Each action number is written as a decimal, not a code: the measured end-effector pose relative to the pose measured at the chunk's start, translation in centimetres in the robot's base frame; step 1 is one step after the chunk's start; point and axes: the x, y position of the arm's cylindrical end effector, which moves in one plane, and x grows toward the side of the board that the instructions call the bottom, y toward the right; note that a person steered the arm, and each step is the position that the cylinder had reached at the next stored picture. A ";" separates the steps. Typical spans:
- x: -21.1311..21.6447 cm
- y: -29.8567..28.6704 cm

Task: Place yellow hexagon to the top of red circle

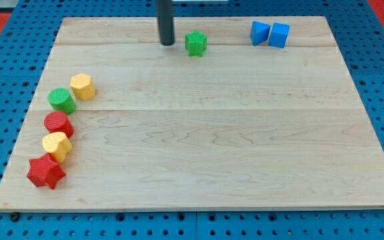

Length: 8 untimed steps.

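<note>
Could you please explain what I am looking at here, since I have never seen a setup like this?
This is one picture from a single camera looking down at a slant on a wooden board. The dark rod coming down at the view's top is the end of a robot arm. It has no pincer; it only pushes things with my tip, so nothing is held.

Small blocks lie on the board. Just to the right of my tip, apart from it, sits a green star. Farther right are two blue blocks side by side. Along the view's left edge runs a chain: a yellow hexagon, a green circle, a red circle, a second yellow block and a red star.

The job is to push the yellow hexagon to just above the red circle.
</note>
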 end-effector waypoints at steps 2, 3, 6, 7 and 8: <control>0.2 9.7; 0.2 8.3; 7.6 -9.7; 9.3 -13.8; 9.5 -15.4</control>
